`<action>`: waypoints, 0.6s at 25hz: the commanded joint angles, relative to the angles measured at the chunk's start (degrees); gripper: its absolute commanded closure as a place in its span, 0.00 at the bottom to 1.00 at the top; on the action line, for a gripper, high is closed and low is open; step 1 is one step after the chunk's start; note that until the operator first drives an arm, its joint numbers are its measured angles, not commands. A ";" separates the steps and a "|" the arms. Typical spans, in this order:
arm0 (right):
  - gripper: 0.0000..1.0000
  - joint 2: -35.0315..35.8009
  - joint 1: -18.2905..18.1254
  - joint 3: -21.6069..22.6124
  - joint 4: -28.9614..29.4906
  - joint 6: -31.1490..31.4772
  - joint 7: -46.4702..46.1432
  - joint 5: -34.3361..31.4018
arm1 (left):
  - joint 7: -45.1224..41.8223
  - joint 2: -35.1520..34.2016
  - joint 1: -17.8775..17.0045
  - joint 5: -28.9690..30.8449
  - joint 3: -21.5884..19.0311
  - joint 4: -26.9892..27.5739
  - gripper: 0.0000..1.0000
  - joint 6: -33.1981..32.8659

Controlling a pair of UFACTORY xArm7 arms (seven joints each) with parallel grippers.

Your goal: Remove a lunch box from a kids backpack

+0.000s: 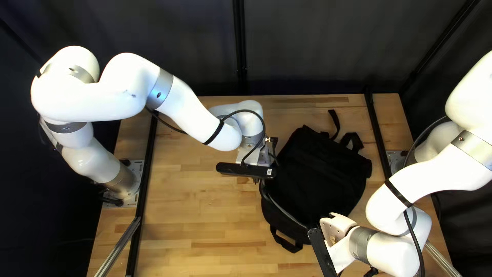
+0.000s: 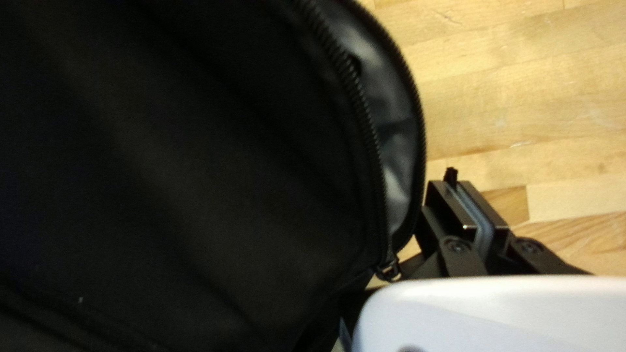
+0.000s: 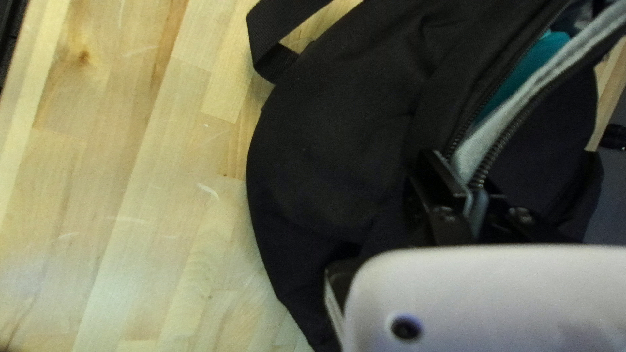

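Showing inside the backpack (image 1: 328, 174) is a smooth teal item (image 3: 521, 81), only partly visible; I cannot tell whether it is the lunch box, nor make out its full outline. It lies behind the backpack's parted zip (image 3: 515, 127), whose edges narrow to a point and cover the rest of it. The right gripper (image 1: 335, 225) is at that narrow end of the backpack's opening, its fingers close together with the cloth rim pinched between them. The left gripper (image 1: 256, 180) is just beside the backpack, near the other end of the opening, pads together and holding the backpack's black zip pull. A webbing strap (image 1: 287, 243) loops out from the backpack onto the wooden table (image 1: 205, 205) beneath. The backpack itself is black and slumped, with pale grey lining (image 2: 391, 130) showing within; deeper contents are too dark to tell.
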 commanded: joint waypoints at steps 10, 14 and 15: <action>1.00 -0.14 -0.29 -0.27 0.26 -0.11 -0.78 -0.05 | -1.28 3.51 -1.09 2.94 1.93 3.46 1.00 -0.19; 1.00 -0.57 -0.50 -0.43 0.29 -0.09 -1.55 0.40 | -1.48 3.30 -1.21 2.86 1.83 3.23 1.00 -0.56; 1.00 -0.61 -0.51 -0.44 0.28 -0.08 -1.59 0.44 | -1.59 3.18 -1.25 2.83 1.79 3.19 1.00 -0.57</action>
